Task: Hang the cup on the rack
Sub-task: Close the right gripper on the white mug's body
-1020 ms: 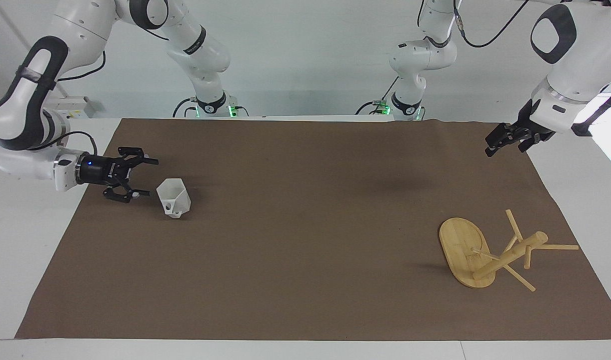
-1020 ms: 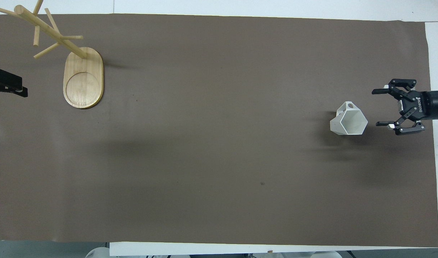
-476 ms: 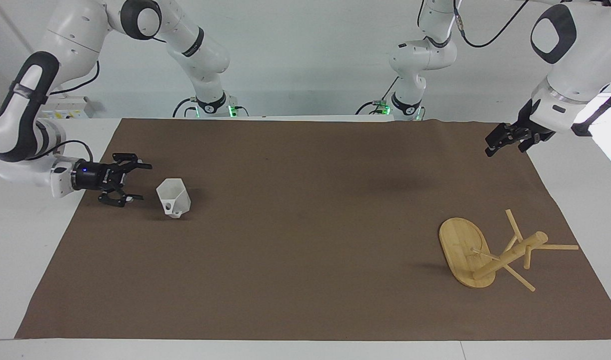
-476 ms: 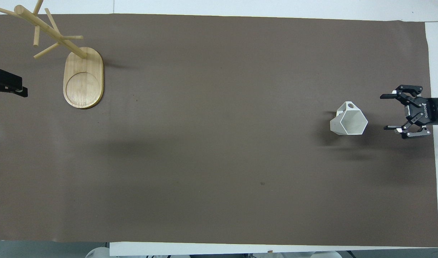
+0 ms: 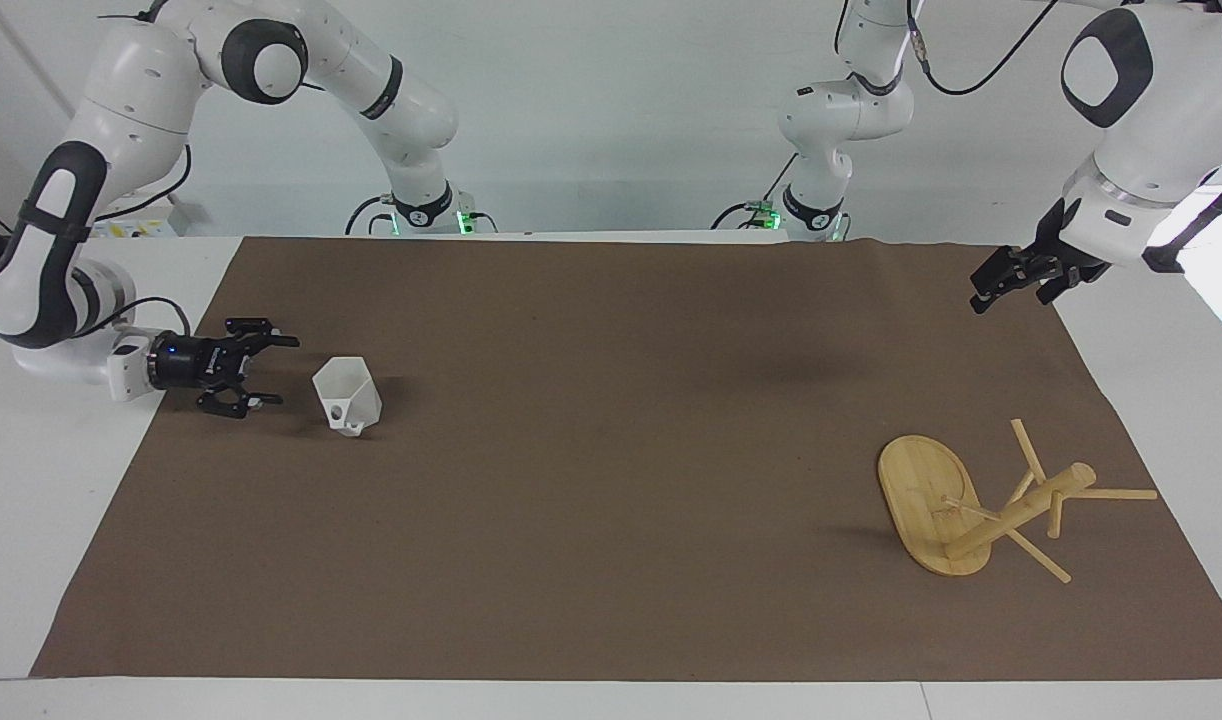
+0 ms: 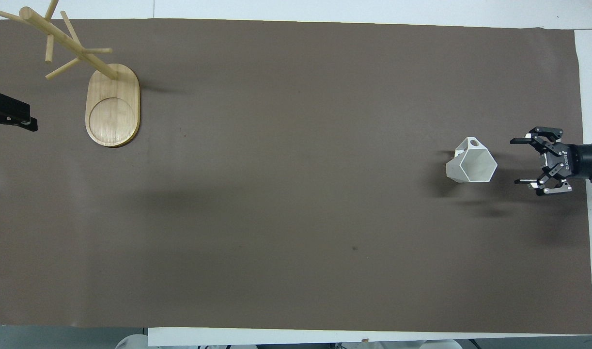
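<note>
You're at the approach step: nothing is grasped yet. The cup (image 5: 347,396) stands on the brown mat (image 5: 611,500) at the right arm's end of the bench, rim up, its handle with the round hole on the side away from the robots. Your right end effector (image 5: 268,371) sits low, just beside the cup toward the mat's edge, fingers spread and pointing at it, not touching.

The rack (image 5: 981,505) stands well apart, at the left arm's end and farther from the robots than the cup, its pegs angling up off the post. The left end effector (image 5: 981,297) waits in the air over the middle part of the mat's edge at that end; its fingers look parted and it holds nothing.

Next, I'd judge you need to slide the right end effector in until the fingers straddle a cup wall or the rim, then close. The faceted sides taper, so a low grip may slip; keep the handle hole free for a peg.

Room is generous: the mat between cup and rack is bare. Mind the mat's edge right beside your right end effector, and the pegs that reach out toward the mat's end.
</note>
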Tool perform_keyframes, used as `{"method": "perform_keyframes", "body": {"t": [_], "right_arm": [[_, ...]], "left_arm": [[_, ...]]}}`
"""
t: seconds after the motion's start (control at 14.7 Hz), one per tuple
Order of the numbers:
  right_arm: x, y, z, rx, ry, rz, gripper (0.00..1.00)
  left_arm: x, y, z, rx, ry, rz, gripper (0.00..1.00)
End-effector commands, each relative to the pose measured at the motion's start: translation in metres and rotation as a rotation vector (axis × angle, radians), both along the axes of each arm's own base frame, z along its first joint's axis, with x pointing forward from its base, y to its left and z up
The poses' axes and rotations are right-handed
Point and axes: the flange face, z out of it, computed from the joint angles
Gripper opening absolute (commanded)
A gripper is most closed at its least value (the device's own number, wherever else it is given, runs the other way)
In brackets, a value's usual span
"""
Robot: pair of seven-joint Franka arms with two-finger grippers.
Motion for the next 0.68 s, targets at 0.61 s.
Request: {"method": "perform_keyframes", "body": {"t": [0.61], "right_arm": [[0.001,0.013,-0.041,0.01,-0.053,0.026,1.0]], "left_arm": [[-0.007,0.001,0.0,0.017,-0.006,0.01,0.99]]}}
